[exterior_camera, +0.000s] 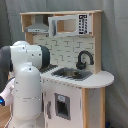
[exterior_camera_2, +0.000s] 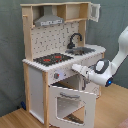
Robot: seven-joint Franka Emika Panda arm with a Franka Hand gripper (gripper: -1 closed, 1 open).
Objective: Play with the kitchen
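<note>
In the second exterior view the gripper (exterior_camera_2: 76,67) reaches in at the front of the kitchen (exterior_camera_2: 50,75), just under the counter (exterior_camera_2: 60,64) edge, near the knob panel above the oven. Whether its fingers are apart or together cannot be told. Behind it the white wrist with a black round joint (exterior_camera_2: 102,72) leads up along the arm (exterior_camera_2: 121,47) toward the second exterior view's right edge.

The oven door (exterior_camera_2: 70,102) below the gripper hangs open, swung out sideways, with its window facing out.

The kitchen stands upright on a wooden floor (exterior_camera_2: 15,120), its long axis vertical, its front turned toward the second exterior view's lower right. On the counter, the black hob with red rings (exterior_camera_2: 52,59) sits toward the second exterior view's left end, the grey sink (exterior_camera_2: 82,50) toward the far end, with the black faucet (exterior_camera_2: 75,39) curving over it at the back edge. A tile-patterned back (exterior_camera_2: 50,37) rises behind, topped by a grey hood (exterior_camera_2: 49,20).

In the first exterior view the arm's white body (exterior_camera: 25,80) covers the kitchen's hob end; the sink (exterior_camera: 72,74), faucet (exterior_camera: 84,59) and upper cabinet (exterior_camera: 67,25) show beyond it.
</note>
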